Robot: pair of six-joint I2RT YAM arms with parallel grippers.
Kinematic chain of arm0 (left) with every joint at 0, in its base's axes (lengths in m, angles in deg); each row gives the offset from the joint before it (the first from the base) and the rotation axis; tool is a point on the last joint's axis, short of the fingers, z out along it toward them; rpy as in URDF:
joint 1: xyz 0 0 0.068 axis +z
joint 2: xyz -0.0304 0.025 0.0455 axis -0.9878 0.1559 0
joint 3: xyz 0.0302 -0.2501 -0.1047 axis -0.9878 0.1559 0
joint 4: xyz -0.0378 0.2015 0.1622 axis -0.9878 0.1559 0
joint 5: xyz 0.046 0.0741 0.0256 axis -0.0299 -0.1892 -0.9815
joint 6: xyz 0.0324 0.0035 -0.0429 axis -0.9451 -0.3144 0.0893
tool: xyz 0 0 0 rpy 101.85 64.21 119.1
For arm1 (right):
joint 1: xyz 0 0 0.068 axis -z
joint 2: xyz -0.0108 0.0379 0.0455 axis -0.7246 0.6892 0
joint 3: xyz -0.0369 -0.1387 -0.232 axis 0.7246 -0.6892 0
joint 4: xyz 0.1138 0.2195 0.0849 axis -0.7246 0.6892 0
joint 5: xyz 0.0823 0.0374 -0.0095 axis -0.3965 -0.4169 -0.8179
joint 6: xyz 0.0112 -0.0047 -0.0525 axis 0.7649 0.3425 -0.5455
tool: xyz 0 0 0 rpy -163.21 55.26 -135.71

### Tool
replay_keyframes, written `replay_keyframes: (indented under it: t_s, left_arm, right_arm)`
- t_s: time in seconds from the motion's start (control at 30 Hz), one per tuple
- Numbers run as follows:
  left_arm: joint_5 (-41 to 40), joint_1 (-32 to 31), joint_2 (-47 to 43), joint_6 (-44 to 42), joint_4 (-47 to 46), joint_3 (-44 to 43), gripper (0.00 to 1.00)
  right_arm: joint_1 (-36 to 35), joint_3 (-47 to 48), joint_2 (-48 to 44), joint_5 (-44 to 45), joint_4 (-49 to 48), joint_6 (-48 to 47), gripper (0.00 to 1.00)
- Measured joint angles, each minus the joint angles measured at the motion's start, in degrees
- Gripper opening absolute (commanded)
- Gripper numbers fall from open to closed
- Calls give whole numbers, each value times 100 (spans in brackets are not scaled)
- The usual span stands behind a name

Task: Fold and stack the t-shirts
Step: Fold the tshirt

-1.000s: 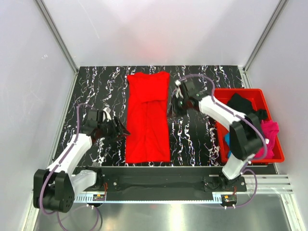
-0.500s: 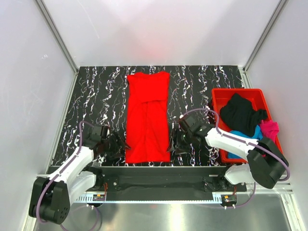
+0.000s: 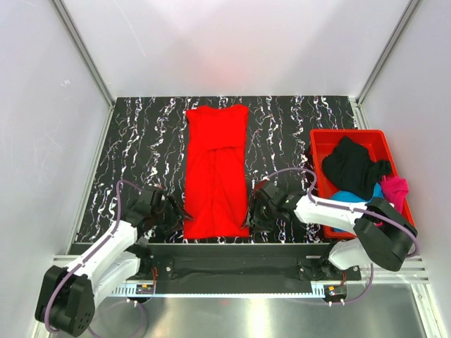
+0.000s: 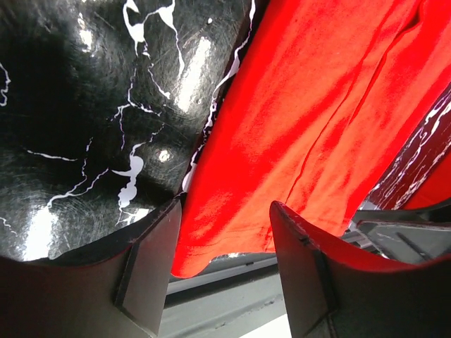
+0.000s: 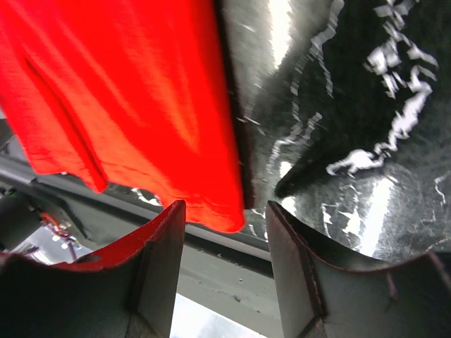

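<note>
Red t-shirt [image 3: 215, 172], folded into a long strip, lies along the middle of the black marbled table [image 3: 141, 141]. Left gripper [image 3: 176, 215] and right gripper [image 3: 248, 217] sit at its near corners, jaws apart, unclamped.

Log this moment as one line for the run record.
red t-shirt: laid flat, folded lengthwise | left gripper: open at near left hem corner | right gripper: open at near right hem corner

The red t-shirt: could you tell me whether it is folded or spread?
Partly folded: the red t-shirt lies as a long narrow strip, its sides turned in.
</note>
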Motion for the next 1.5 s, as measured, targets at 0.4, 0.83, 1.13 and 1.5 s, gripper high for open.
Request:
replay_keyframes:
  t_s: [0.4,0.83,1.13,1.5]
  left_arm:
    - [-535,-474,-426,415,382,31,64]
    - [-955,-911,-776,693,946,15,57]
    - [-1080,-1176,-922,800,1204,24,52]
    - [-1021,-1338,-743,896,988,149,8]
  right_arm:
    - [-468,-306,-17,378,-343,597,32]
    - [-527,-529,-387,686,-160,782,0]
    - [-538,-529,-354,684,-205,778,0]
    - [-555,-529,-328,684,-293,780,0]
